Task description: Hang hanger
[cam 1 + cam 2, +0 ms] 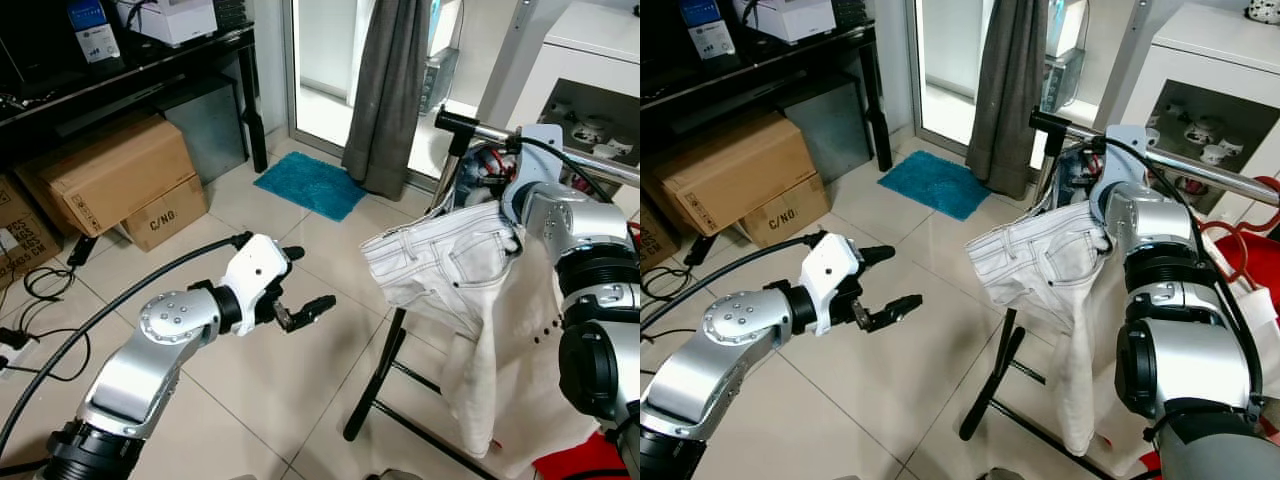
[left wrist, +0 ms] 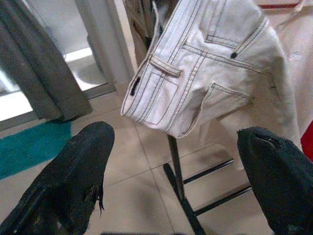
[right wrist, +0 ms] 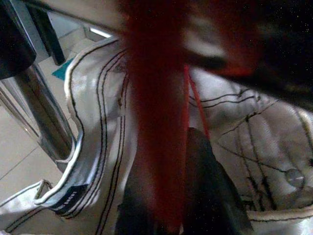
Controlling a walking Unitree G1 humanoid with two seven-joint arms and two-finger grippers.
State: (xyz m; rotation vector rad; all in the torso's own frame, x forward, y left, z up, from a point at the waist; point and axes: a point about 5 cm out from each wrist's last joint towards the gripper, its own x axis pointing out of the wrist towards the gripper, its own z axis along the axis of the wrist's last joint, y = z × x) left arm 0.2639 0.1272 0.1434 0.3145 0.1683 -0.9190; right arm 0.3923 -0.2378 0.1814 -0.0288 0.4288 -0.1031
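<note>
The red hanger (image 3: pixel 159 122) sat at the chrome rail (image 1: pixel 560 150), carrying white jeans (image 1: pixel 450 262); the right gripper (image 3: pixel 195 161) appeared clamped on it. The left gripper (image 1: pixel 292 288) hovered apart and empty. The load likely handled soft and bottom-heavy; the rigid hook offered the firmest hold.

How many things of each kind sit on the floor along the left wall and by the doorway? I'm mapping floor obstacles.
Cardboard boxes: 3
Teal mat: 1
Grey curtain: 1
Total: 5
</note>
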